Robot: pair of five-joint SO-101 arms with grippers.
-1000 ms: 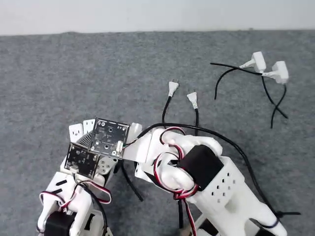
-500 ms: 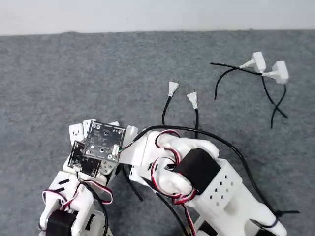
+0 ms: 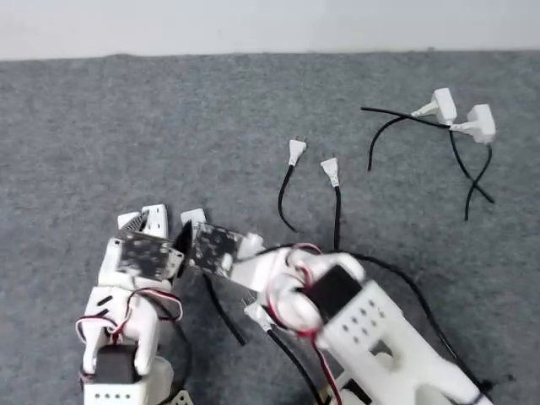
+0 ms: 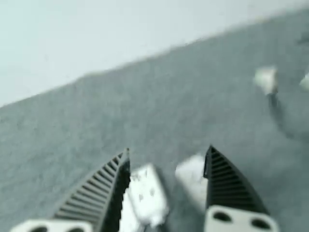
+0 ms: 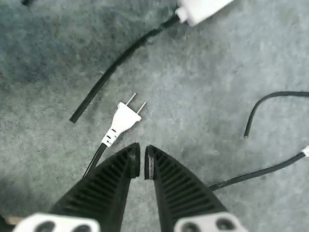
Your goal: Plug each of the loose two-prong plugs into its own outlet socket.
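Observation:
Two loose two-prong plugs [image 3: 295, 152] [image 3: 330, 170] lie on black cords mid-table. Near the front left sit small white outlet sockets [image 3: 154, 218] [image 3: 192, 217]. My left gripper [image 4: 169, 151] stands open over them, with one socket [image 4: 145, 195] by its inner finger and another [image 4: 192, 174] between the tips. In the high view the left gripper [image 3: 145, 224] is at those sockets. My right gripper [image 5: 142, 147] is shut on nothing, just behind a white two-prong plug [image 5: 123, 118] on a black cord. From above, the right gripper [image 3: 187, 229] is beside the left one.
At the back right, two white plug-and-socket pairs [image 3: 443, 105] [image 3: 479, 122] lie with crossing black cords. A white socket body [image 5: 203, 7] with a cable lies beyond the right gripper. A loose black cord [image 3: 221, 310] runs between the arms. Grey carpet covers the table.
The two wrists, overlapping a second ago, have drawn apart. The right arm dropped lower and shifted right; the left wrist moved down and left over the sockets.

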